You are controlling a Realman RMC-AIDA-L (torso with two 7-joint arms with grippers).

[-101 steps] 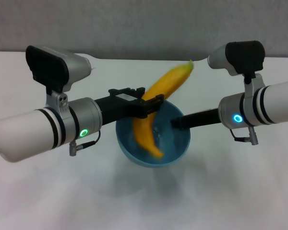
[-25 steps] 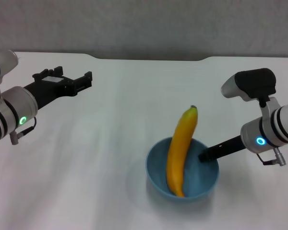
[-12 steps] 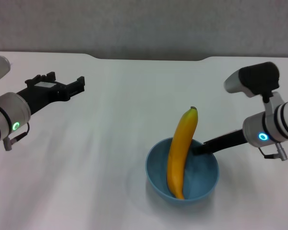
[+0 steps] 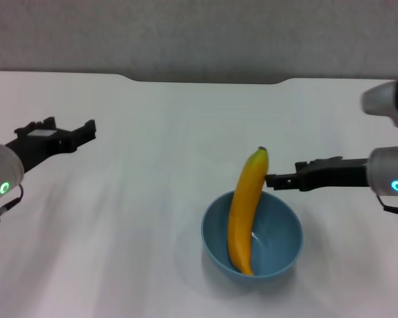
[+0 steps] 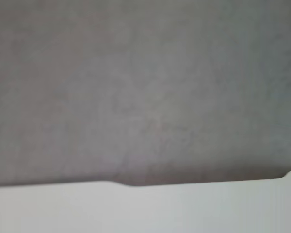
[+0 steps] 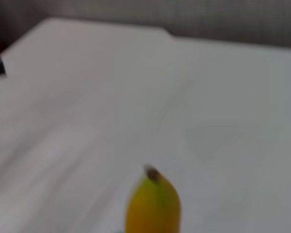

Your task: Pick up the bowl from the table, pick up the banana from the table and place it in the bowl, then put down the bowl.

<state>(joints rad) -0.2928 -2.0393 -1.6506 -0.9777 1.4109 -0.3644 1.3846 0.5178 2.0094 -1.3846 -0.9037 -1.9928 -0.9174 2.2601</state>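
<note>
The light-blue bowl (image 4: 278, 246) stands on the white table (image 4: 139, 212), right of the middle and near the front. The yellow banana (image 4: 244, 205) leans in it, its lower end on the bowl's bottom and its dark stem tip sticking up over the far rim. My right gripper (image 4: 272, 180) hovers just right of the banana's upper end, above the bowl's far-right rim, open and holding nothing. The right wrist view shows the banana's tip (image 6: 153, 204) close by. My left gripper (image 4: 79, 136) is open and empty, far off over the table's left side.
The table's far edge has a shallow notch (image 4: 205, 81) in front of a grey wall. The left wrist view shows only that wall and the far edge of the table (image 5: 136, 208).
My right gripper has let go of the bowl's rim and risen up and back to the right. The bowl stays on the table with the banana in it. My left arm has drawn back further left.
</note>
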